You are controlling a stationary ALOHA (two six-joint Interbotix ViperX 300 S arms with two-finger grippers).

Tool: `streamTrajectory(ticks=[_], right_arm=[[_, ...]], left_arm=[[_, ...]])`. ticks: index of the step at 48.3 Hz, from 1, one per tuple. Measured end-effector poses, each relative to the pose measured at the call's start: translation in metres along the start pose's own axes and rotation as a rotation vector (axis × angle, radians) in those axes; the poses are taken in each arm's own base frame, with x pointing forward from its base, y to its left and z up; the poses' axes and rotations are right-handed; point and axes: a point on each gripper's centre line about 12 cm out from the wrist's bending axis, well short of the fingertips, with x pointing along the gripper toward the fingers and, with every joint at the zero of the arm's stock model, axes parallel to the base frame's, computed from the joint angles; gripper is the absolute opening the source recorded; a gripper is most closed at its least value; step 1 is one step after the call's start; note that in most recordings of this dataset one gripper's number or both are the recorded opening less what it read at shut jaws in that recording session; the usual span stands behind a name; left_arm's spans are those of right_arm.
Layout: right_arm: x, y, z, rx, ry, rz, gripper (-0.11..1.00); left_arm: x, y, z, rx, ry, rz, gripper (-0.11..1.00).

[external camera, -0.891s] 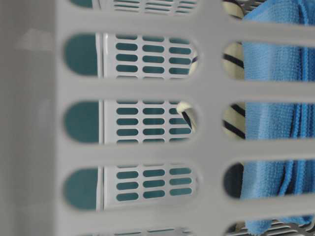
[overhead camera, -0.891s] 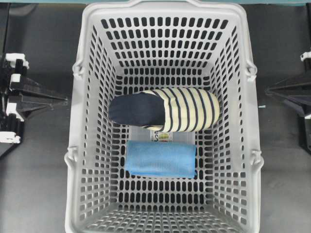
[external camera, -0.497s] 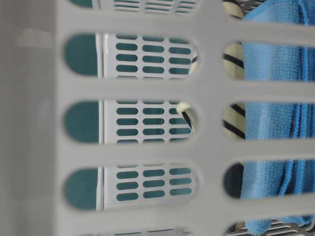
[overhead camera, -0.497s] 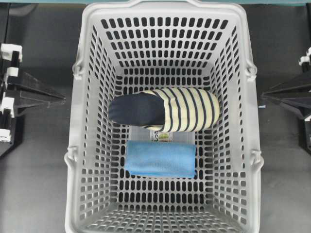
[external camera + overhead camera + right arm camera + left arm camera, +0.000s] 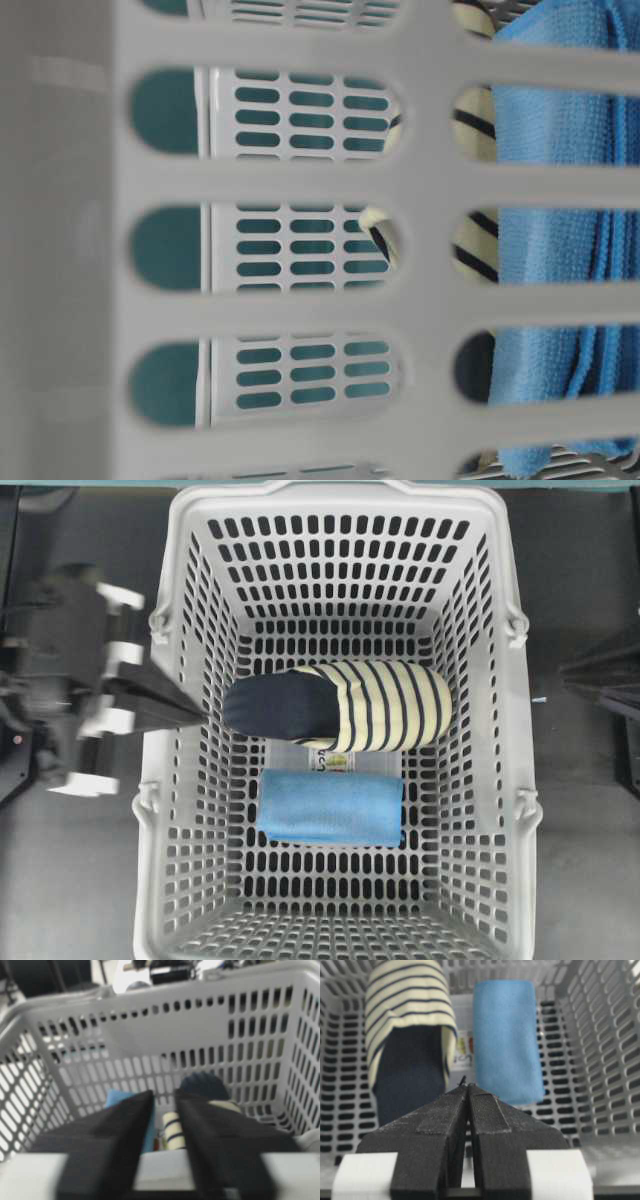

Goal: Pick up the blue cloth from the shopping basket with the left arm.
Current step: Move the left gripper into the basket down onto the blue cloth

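Note:
The blue cloth [image 5: 330, 808] lies flat on the floor of the grey shopping basket [image 5: 486, 730], just in front of a navy and cream striped slipper [image 5: 340, 706]. My left gripper [image 5: 198, 718] is shut and empty, blurred, its tip over the basket's left rim. In the left wrist view the shut tips [image 5: 467, 1086] point between the slipper [image 5: 410, 1035] and the cloth [image 5: 506, 1040], well above both. My right gripper [image 5: 164, 1097] is outside the basket's right wall [image 5: 165, 1025], with a narrow gap between its fingers, holding nothing. The cloth shows through the slots in the table-level view [image 5: 560, 130].
The basket takes up most of the middle, with tall slotted walls [image 5: 600, 1035] on all sides. A printed label [image 5: 332, 763] lies on the floor between the slipper and the cloth. The dark table lies left and right of the basket. The right arm [image 5: 600, 680] stays at the right edge.
My left arm has swung in from the left edge towards the basket, and its shut tip now reaches the left rim. The right arm has drawn back slightly. Cloth and slipper have not moved.

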Motion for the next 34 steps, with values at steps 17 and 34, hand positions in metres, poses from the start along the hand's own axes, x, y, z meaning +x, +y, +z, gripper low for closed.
streamTrajectory(ticks=[17,34], right_arm=[[-0.001,0.000,0.001,0.002,-0.002,0.000,0.79],[-0.002,0.000,0.003,0.003,-0.011,0.002,0.79]], left_arm=[[0.057,-0.003,0.015,-0.017,0.138,0.001,0.12],[0.145,-0.018,0.001,-0.090,0.373,0.004,0.91]])
